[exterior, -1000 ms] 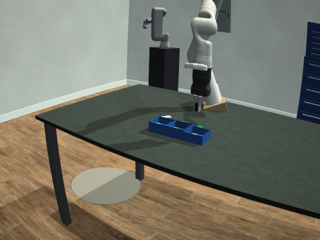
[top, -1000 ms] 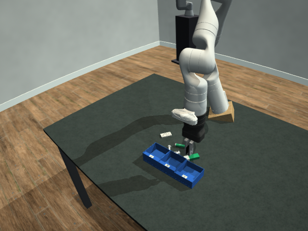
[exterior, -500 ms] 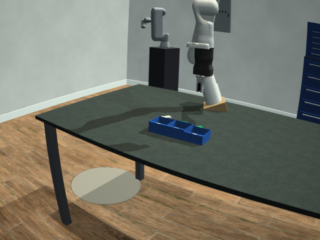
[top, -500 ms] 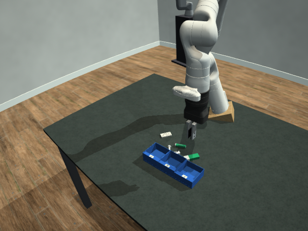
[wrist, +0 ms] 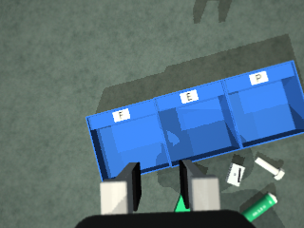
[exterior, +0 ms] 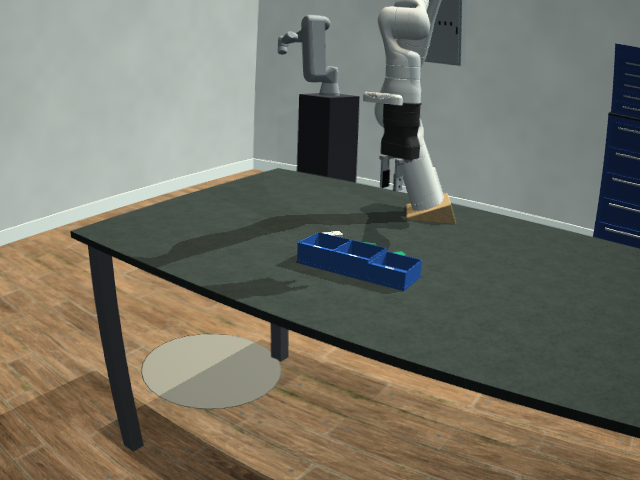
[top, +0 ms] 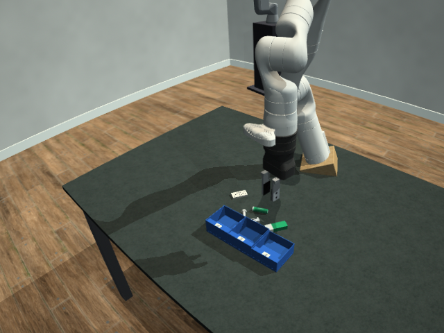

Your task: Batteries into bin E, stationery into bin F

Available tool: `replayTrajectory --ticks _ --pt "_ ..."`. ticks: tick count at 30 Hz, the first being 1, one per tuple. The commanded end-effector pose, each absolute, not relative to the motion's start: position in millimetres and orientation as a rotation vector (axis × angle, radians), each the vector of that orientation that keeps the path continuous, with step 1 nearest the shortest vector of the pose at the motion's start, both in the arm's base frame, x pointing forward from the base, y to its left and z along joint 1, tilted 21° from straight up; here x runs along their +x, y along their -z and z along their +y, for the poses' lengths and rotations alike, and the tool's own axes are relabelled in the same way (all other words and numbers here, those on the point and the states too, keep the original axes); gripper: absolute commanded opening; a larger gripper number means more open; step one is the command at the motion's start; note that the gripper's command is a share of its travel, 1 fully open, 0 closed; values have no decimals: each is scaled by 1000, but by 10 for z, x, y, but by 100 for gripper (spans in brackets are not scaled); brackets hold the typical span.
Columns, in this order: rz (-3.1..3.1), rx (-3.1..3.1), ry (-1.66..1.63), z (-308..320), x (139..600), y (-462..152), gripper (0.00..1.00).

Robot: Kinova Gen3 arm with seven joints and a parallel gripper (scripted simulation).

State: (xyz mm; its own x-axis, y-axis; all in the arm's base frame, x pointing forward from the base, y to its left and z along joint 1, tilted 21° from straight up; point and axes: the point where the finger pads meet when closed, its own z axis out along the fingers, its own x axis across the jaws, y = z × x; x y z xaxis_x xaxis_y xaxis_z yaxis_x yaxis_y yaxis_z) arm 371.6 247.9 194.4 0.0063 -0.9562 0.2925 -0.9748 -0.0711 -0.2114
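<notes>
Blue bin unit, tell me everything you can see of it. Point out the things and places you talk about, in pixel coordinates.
The blue bin unit (top: pixel 247 249) (exterior: pixel 351 265) (wrist: pixel 211 92) is one long, open-topped box, apparently plastic, split by two dividers into three bins. White labels read F, E and P. It stands upright on the table (top: pixel 340 250) (exterior: pixel 491 320) (wrist: pixel 43 142), with nothing visible inside. Whether the nearby green-and-white block (top: pixel 279 225) (exterior: pixel 399 253) (wrist: pixel 181 205) touches it, I can't tell.

Top camera is looking steeply down across the desk (top: pixel 340 258) (exterior: pixel 439 310); exterior is facing the same way, lower; both are sharing arm and bins. Wrist is peering down past the gripper (top: pixel 270 186) (exterior: pixel 391 173) (wrist: pixel 161 190), closest.
</notes>
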Motion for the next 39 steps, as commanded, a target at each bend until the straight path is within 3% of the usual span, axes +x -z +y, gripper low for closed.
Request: replayTrajectory --ticks 1,21,39 --pt "-2287 2052 -579 2278 3595 -1794 60" --pt "-3070 990 -571 948 3205 -1157 60" --pt "-3067 993 -563 981 3217 -1162 60"
